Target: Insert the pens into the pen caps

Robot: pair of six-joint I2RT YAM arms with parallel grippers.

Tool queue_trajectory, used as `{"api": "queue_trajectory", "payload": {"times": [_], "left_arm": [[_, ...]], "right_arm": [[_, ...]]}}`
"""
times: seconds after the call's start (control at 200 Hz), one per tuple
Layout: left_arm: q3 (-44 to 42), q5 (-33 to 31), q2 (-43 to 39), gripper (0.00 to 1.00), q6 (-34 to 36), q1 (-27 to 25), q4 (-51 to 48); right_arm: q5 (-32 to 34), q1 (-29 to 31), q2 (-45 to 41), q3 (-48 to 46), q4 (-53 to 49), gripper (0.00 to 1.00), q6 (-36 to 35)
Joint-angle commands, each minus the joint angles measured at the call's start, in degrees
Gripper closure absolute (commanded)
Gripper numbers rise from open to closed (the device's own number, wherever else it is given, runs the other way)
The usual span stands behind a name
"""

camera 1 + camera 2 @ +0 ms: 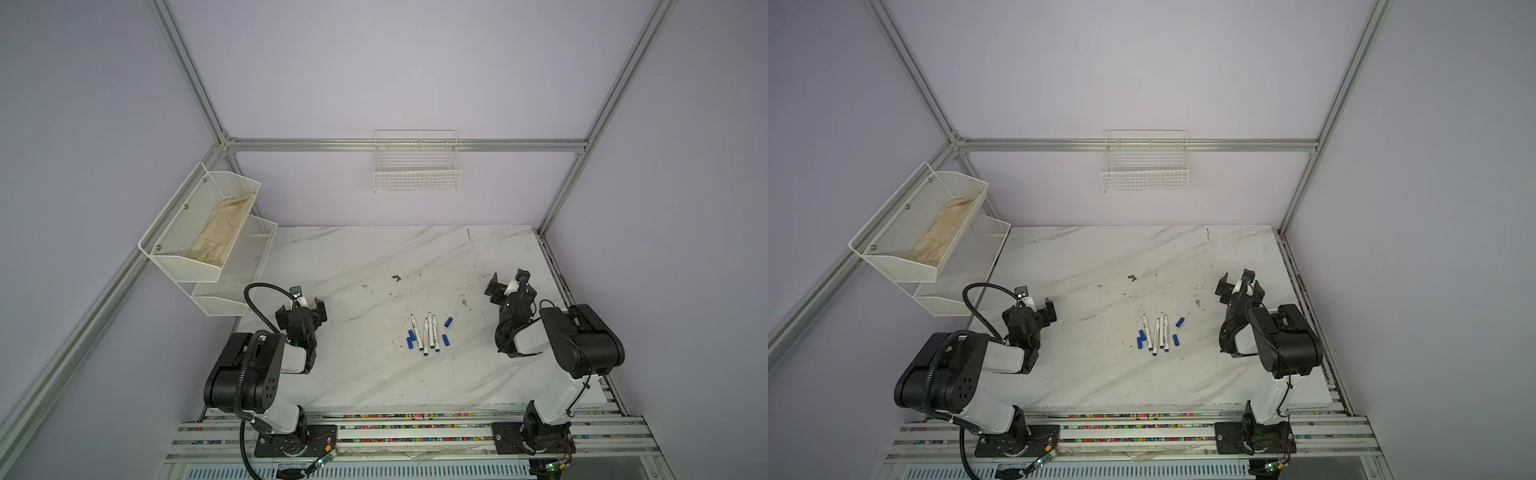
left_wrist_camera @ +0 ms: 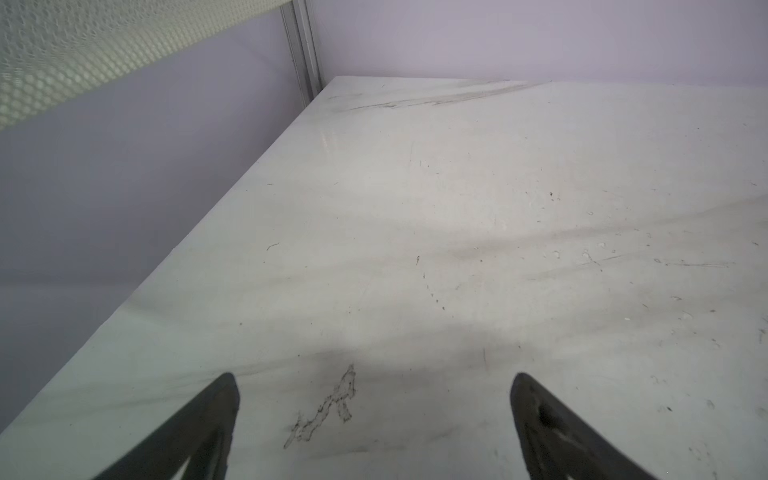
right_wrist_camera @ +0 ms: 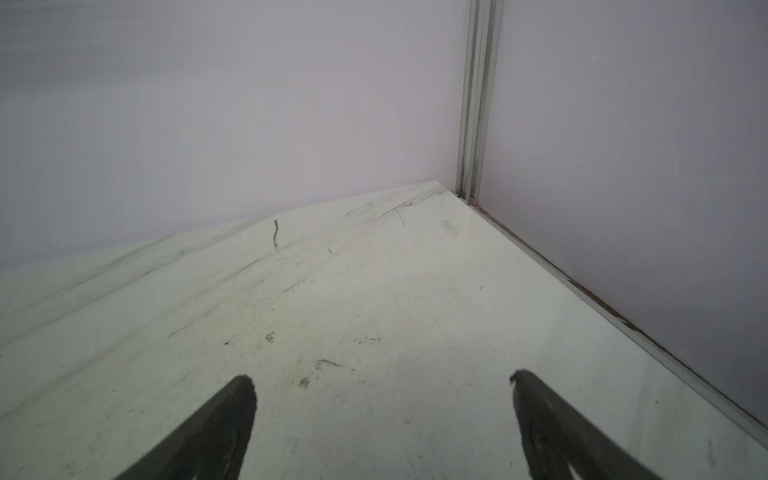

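Four pens (image 1: 416, 331), four caps (image 1: 448, 321), all loose on the table (image 1: 374, 257), centre, between the two arms. Pens: slim white barrels, dark print, blue end plugs. They lie side by side, slightly fanned, long axes running near-to-far, pointed tips toward the back wall, plugs toward the arm bases. Caps: short dark-blue cylinders, two just left of the pens, two just right, none fitted. Table is white marble-look, scuffed with dark marks. Left gripper (image 2: 374, 388) spread wide, holding nothing; right gripper (image 3: 382, 386) likewise, both well apart from the pens.
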Motion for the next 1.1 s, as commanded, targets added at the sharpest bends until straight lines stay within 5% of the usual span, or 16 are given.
{"api": "queue_trajectory", "payload": {"times": [0.0, 1.095], "left_arm": [[3.92, -0.99, 0.16, 0.0, 1.22, 0.45, 2.95], [4.03, -1.87, 0.21, 0.0, 1.21, -0.13, 2.99]], "right_arm": [[0.89, -0.3, -0.06, 0.5, 2.61, 0.03, -1.04], [0.89, -0.31, -0.24, 0.38, 2.36, 0.03, -0.95]]}}
